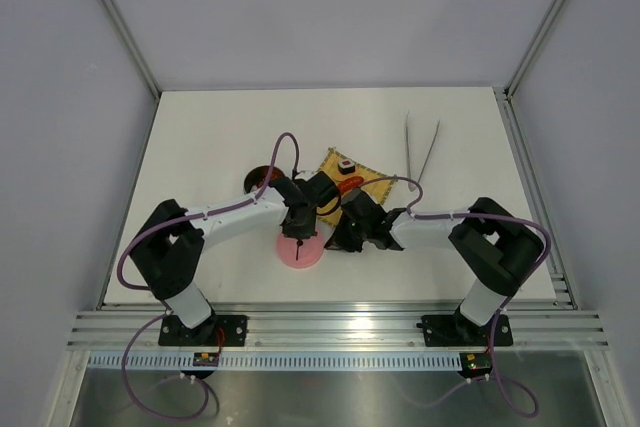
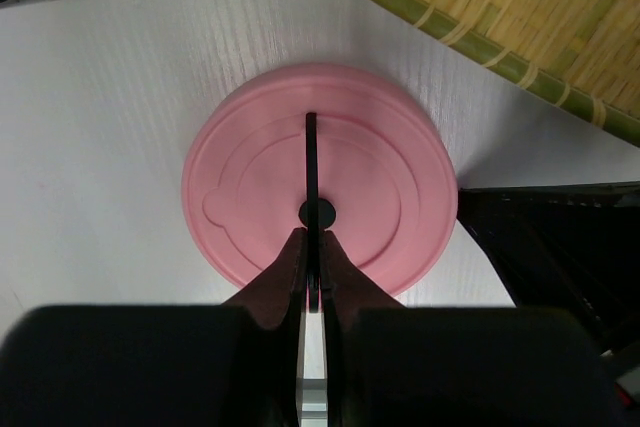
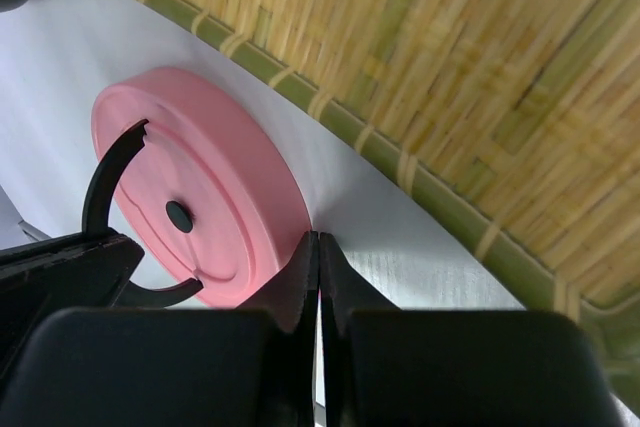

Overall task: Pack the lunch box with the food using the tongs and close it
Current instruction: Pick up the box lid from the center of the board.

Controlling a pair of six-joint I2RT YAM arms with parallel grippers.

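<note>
**Finding.** The lid (image 1: 305,255) lies flat on the worktop (image 1: 200,137), just off the mat's (image 1: 365,172) near-left corner. The left claw (image 2: 312,239) is nearly closed, with its tips over the lid's centre dot and the lid's handle pinched. The right claw (image 3: 318,247) is closed and empty, with its tips down at the lid's rim on the mat side. The box (image 1: 258,177) stands uncovered, left of the mat. The food (image 1: 347,163) sits on the mat. The tongs (image 1: 408,142) lie beyond the mat's right corner, untouched.

**Assessment.** Packing has not begun. The step appears to be shifting or levering the lid (which of the two cannot be settled).

**Recommendation.**
- Keep the left tips firmly on the lid's handle so it neither spins nor skates.
- Drive the right tips low against the rim, not over it.
- Steer the lid clear of the mat's edge, which would likely snag it.
</note>
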